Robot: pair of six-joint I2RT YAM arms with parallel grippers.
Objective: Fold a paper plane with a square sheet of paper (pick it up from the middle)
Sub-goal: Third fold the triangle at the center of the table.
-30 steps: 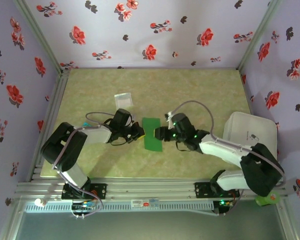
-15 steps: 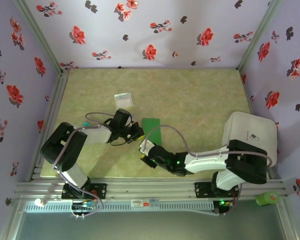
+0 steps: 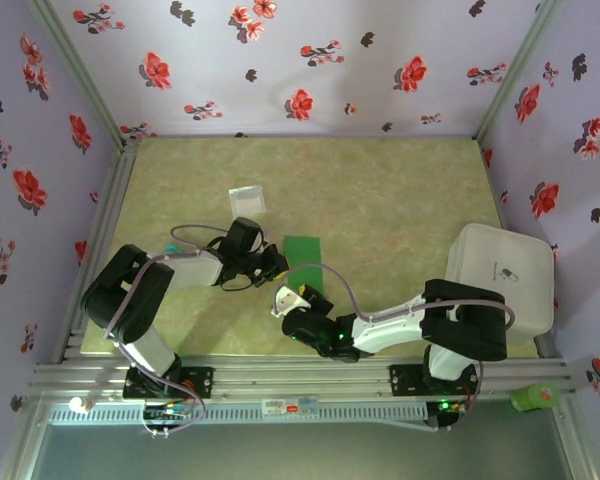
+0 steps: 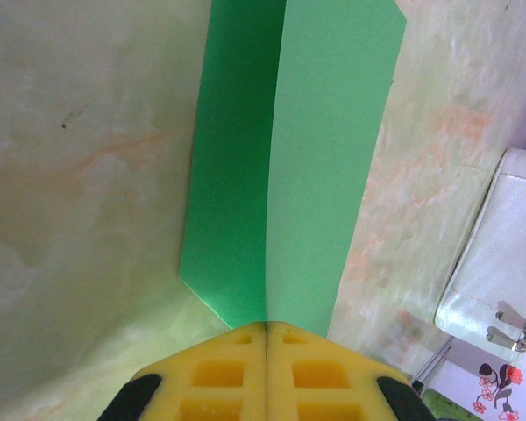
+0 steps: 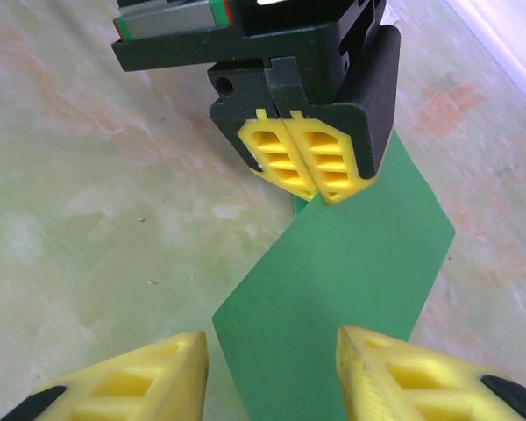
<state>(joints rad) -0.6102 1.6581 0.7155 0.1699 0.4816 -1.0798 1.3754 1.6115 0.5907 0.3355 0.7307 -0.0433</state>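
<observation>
We judge only the centre crease done: the thin bright green square paper sheet point(image 5: 351, 272) sits clamped in our left gripper point(image 5: 309, 175), while our right gripper point(image 5: 272, 360) has its fingers apart near it, with nose and wing folds left.

Bright even light, soft shadows, blurred wrist foregrounds

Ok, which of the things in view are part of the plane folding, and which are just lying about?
Part of the job:
- folded green sheet of paper, pinched in the shut left hand
- open right hand, poised at the sheet's other end

Lying about:
- small pale square packet on the table
- white case at the table's right edge
</observation>
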